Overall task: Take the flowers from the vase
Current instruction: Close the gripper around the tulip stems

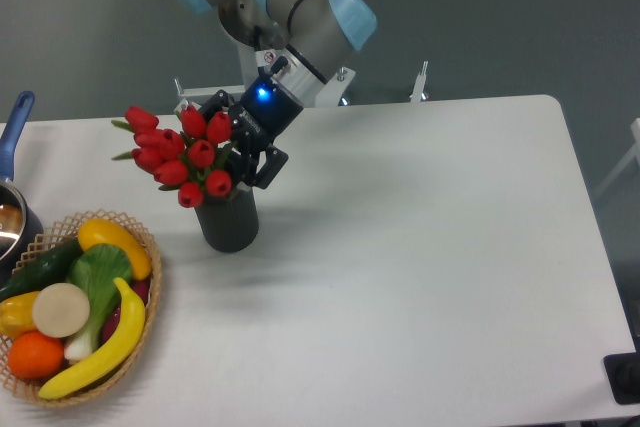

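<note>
The flowers (180, 152) stand in the vase (227, 222), their red buds fanned out to the left above its mouth, with the lowest bud hanging just over the rim. The gripper (243, 152) sits right against the bunch on its right side, just above the vase mouth, angled down and to the left. One dark finger shows on the right of the stems and the other is lost among the buds and leaves, so I cannot tell whether the jaws are pinching the stems or merely spread around them.

The main risk, as I judge it, is a poor hold: if the fingers catch only a leaf or a single stem, the bunch could slip free or come apart as it rises. A second risk is the vase itself. The stems may drag on its inside, and a pull off the vertical could tip it or carry it up with them. It stands near the basket (150, 292) of fruit and vegetables at the lower left, so a toppled vase could roll into it. A pot handle (15, 122) shows at the left edge of the table (430, 247), well apart.
</note>
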